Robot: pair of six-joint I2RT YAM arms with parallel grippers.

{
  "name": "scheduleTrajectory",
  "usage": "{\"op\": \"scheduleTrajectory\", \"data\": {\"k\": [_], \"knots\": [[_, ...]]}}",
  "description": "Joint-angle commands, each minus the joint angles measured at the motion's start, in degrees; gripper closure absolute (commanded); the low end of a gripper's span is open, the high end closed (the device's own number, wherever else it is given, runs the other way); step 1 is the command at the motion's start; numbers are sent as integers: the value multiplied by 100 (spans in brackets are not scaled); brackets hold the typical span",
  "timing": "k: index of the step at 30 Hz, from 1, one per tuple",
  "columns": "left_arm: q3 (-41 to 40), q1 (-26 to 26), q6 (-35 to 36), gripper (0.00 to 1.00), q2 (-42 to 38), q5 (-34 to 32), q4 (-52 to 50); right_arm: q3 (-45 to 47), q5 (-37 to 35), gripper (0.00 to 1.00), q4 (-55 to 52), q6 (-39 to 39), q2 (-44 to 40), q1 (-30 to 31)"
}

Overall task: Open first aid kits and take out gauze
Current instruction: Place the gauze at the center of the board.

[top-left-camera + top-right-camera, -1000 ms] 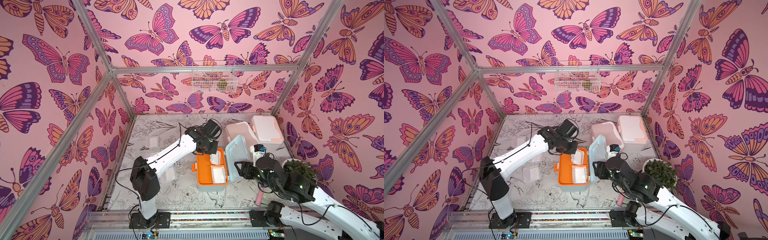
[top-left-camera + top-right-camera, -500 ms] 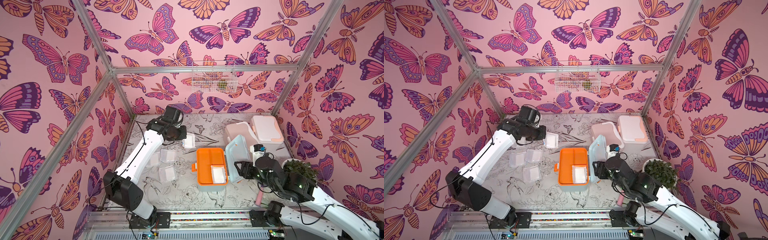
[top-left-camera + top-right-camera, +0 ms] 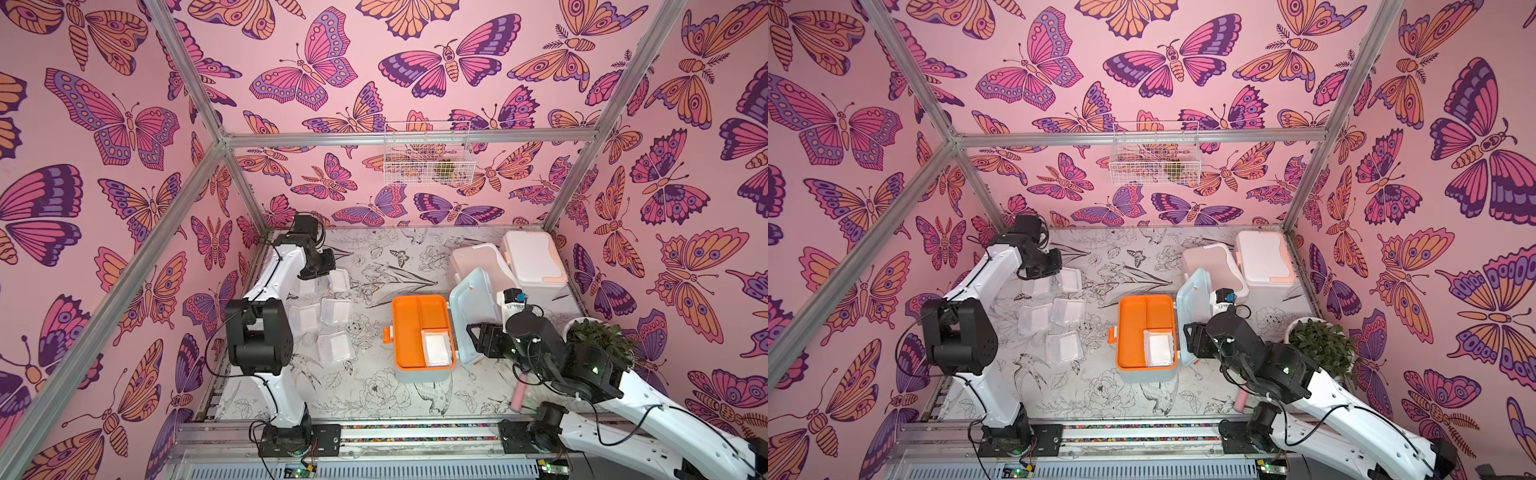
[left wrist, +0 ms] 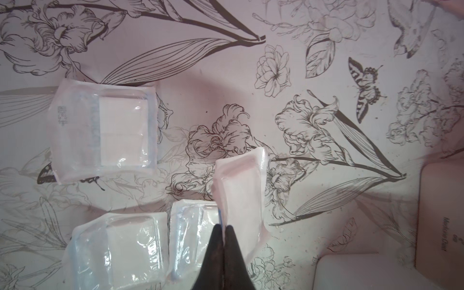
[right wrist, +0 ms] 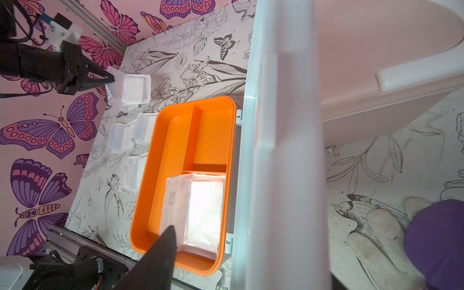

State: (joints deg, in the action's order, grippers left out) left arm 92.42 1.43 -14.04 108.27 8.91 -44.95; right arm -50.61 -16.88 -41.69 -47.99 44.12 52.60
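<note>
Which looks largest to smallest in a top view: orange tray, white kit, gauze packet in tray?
Orange tray and white kit: near alike, kit farther back, so unranked.
Gauze packet in tray: clearly smallest.

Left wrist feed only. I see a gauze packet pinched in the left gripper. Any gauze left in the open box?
Observer: One packet, in the orange tray's small compartment nearest the robot, beside the lid.
Operator: Right arm?
Observer: The right gripper is at the upright lid's edge. One finger shows on the tray side and the other is hidden, so I cannot tell if it grips.
Operator: Other two boxes?
Observer: The pink box and the white box sit behind the open one, both closed.
</note>
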Motion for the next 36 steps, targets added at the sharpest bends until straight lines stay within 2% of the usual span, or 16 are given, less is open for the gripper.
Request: {"op": "scheduleTrajectory", "data": {"k": [1, 14, 24, 29, 31, 36], "knots": [[350, -130, 298, 100, 395, 426, 251, -10, 16, 33, -181, -17, 19, 16], [1528, -328, 746, 100, 1682, 465, -306, -72, -44, 33, -190, -29, 122, 14], [1726, -328, 824, 100, 1961, 341, -510, -54, -42, 34, -122, -35, 194, 14], [1718, -319, 768, 83, 1807, 162, -692, -46, -51, 33, -120, -35, 203, 16], [1680, -300, 720, 70, 1608, 168, -747, -51, -52, 33, -112, -23, 211, 18], [1469, -134, 312, 57, 846, 129, -826, -51, -34, 33, -85, -44, 231, 15]]}}
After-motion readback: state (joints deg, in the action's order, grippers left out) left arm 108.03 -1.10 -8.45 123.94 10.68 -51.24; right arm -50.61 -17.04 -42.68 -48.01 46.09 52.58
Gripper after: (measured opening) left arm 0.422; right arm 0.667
